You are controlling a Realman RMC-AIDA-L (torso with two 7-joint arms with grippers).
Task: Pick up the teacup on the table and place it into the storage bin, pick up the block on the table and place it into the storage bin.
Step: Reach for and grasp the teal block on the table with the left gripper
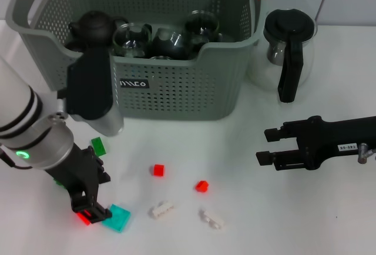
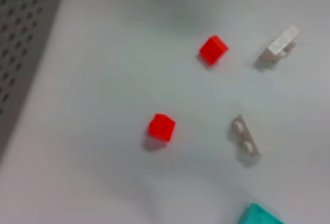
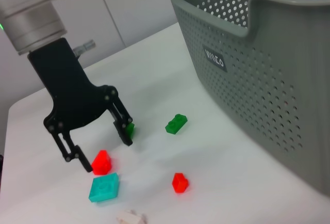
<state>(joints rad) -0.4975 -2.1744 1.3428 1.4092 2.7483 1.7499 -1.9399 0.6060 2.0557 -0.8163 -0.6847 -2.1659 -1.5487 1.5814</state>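
Observation:
The grey storage bin [image 1: 176, 90] stands at the back of the table, and its wall also shows in the right wrist view [image 3: 268, 90]. Glass teacups [image 1: 132, 37] and dark teaware lie inside it. No teacup shows on the table. My left gripper [image 1: 89, 210] is lowered to the table at the front left. Its open fingers [image 3: 106, 153] are near a red block [image 3: 101, 162], with a teal block [image 1: 117, 217] right beside it. My right gripper [image 1: 264, 146] hovers open and empty over the right side of the table.
Loose on the table are two small red blocks [image 1: 157, 170] [image 1: 202, 185], two white bricks [image 1: 161, 210] [image 1: 211, 219] and green blocks [image 1: 98, 145]. A glass pitcher [image 1: 288, 49] with a black handle stands right of the bin.

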